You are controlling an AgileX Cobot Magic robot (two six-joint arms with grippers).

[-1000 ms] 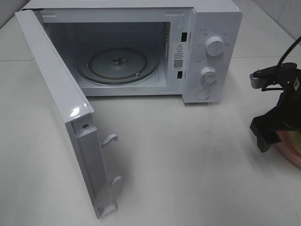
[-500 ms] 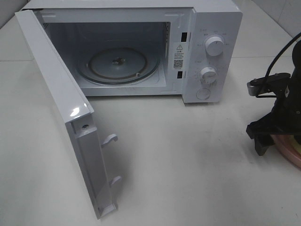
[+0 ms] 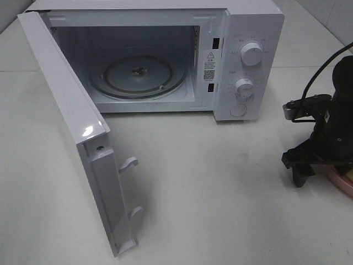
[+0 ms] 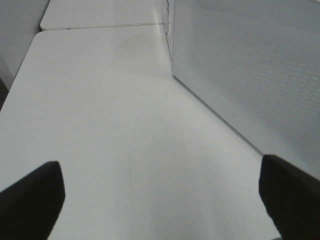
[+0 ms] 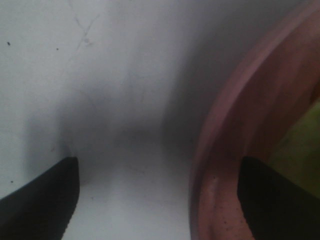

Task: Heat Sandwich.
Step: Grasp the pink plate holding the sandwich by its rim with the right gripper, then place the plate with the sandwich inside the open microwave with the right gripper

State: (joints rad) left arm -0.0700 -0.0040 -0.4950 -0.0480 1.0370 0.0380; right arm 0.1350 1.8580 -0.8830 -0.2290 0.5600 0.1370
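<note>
The sandwich (image 5: 302, 132) shows only as a blurred yellow-green patch on the pink plate (image 5: 220, 150), which sits on the white table (image 3: 220, 193) at its right edge, to the right of the microwave (image 3: 242, 33). The right gripper (image 5: 160, 200) stands with its jaws apart across the plate's rim, one finger over the table and one over the plate, clamping nothing. The left gripper (image 4: 160, 205) has its jaws wide apart over bare table.

Since a second ago the right gripper has dropped lower and edged toward the microwave, covering more of the plate. The open door (image 3: 66, 110) and glass turntable (image 3: 138, 74) are unchanged.

The warning label (image 3: 209, 65) carries a triangle and a code square; its print is too small to read.
</note>
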